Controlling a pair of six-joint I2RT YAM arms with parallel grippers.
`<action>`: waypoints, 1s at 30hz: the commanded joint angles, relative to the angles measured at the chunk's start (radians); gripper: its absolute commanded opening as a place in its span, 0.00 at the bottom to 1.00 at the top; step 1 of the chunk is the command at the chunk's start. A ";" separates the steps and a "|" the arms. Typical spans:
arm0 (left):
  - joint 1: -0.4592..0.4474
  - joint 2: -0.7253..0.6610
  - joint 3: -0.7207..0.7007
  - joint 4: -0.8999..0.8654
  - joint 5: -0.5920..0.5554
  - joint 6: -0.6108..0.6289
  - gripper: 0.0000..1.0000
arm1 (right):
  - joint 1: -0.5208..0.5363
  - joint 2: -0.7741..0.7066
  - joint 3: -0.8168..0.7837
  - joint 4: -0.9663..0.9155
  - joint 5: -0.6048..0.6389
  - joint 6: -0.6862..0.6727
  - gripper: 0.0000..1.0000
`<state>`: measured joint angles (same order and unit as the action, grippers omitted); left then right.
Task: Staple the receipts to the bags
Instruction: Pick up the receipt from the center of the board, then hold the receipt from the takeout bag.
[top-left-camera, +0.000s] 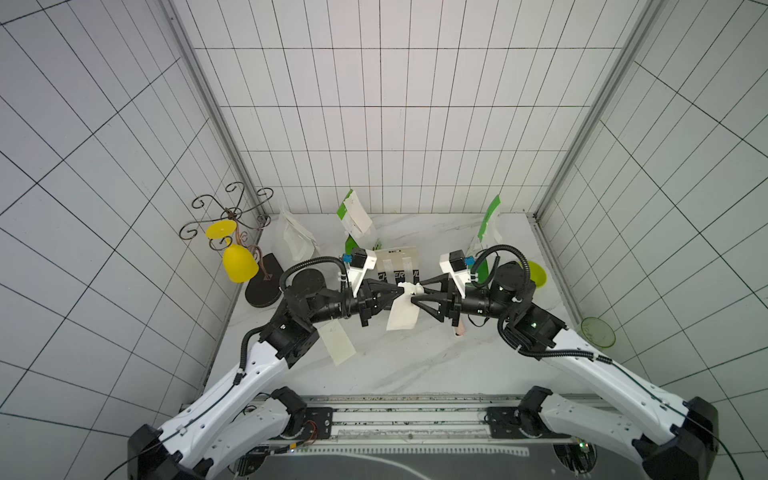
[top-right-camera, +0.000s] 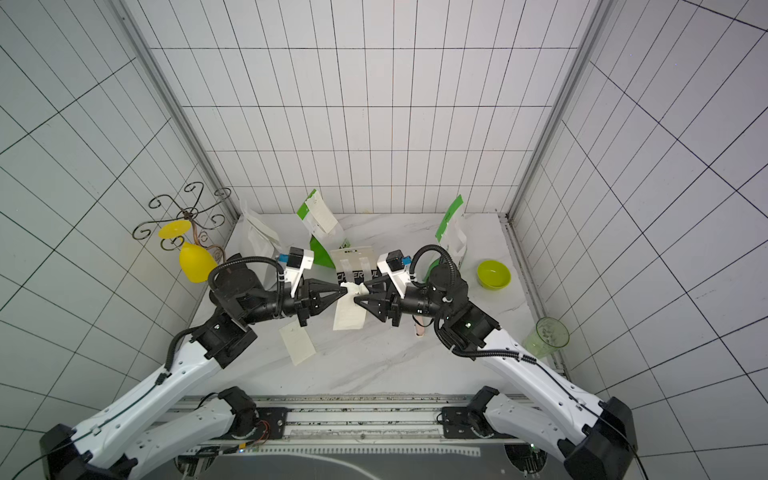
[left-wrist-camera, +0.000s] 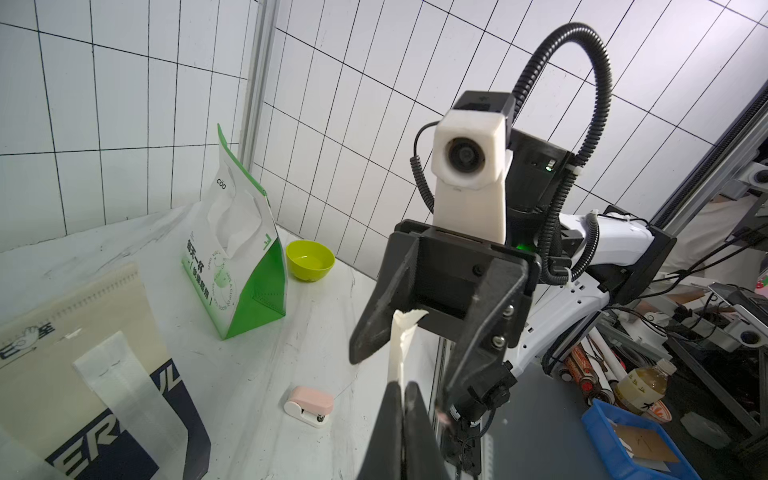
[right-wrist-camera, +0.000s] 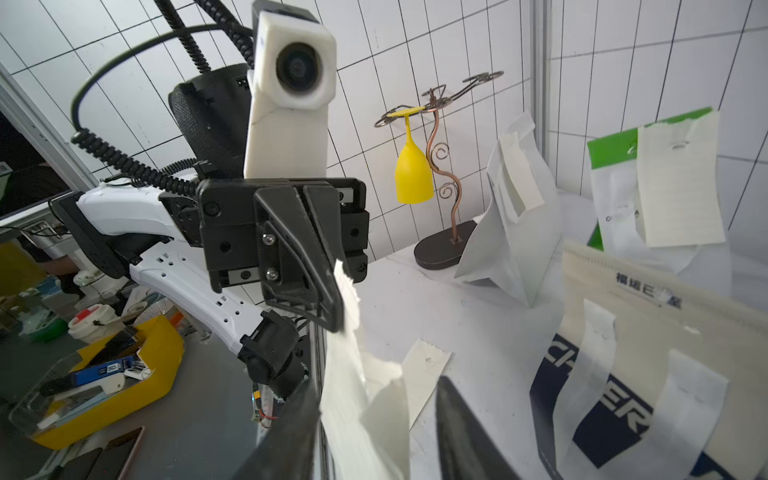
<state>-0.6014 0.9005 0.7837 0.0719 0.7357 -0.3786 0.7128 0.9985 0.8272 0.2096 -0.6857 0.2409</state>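
Your left gripper (top-left-camera: 402, 291) was clamped fully shut on the crumpled top end of one receipt (top-left-camera: 402, 316). It held the strip in the air at the centre of both top views, so the paper hung limp above the surface (top-left-camera: 415, 365). Your right gripper (top-left-camera: 415, 293) met it tip to tip from the right of the frame. In the left wrist view its jaws stood partly apart, with the receipt's ragged end between them but not pinched, so it held nothing. Just above the grippers in the frame, the navy bag (top-left-camera: 397, 264) stood upright with its white handles hanging down its front. A second receipt (top-left-camera: 338, 343) lay lower left of centre, partly under your left arm. The pink stapler (left-wrist-camera: 309, 405) sat on the surface below your right gripper, mostly hidden in the top views. Along the back edge stood the plain white bag (top-left-camera: 296, 239), a white-and-green bag (top-left-camera: 352, 244) and, at upper right, the second white-and-green bag (top-left-camera: 490, 220). The receipt looked thin, light and floppy. It would likely crease or tear under a hard pull, so you would do best to grip it flat across its width just under the crumple, leaving a corner free for the stapler.
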 joint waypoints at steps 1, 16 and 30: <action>0.000 -0.012 -0.008 0.025 0.013 -0.011 0.00 | -0.012 0.003 0.048 0.061 -0.035 0.015 0.29; 0.000 -0.012 -0.003 0.005 -0.030 -0.009 0.00 | -0.041 -0.024 0.022 0.061 0.029 0.032 0.00; 0.151 0.061 0.245 -0.217 -0.380 0.088 0.61 | -0.147 0.067 0.294 -0.470 0.380 -0.189 0.00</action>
<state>-0.4629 0.9180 0.9657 -0.0986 0.4286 -0.3401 0.5735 1.0439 0.9611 -0.1123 -0.4007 0.1360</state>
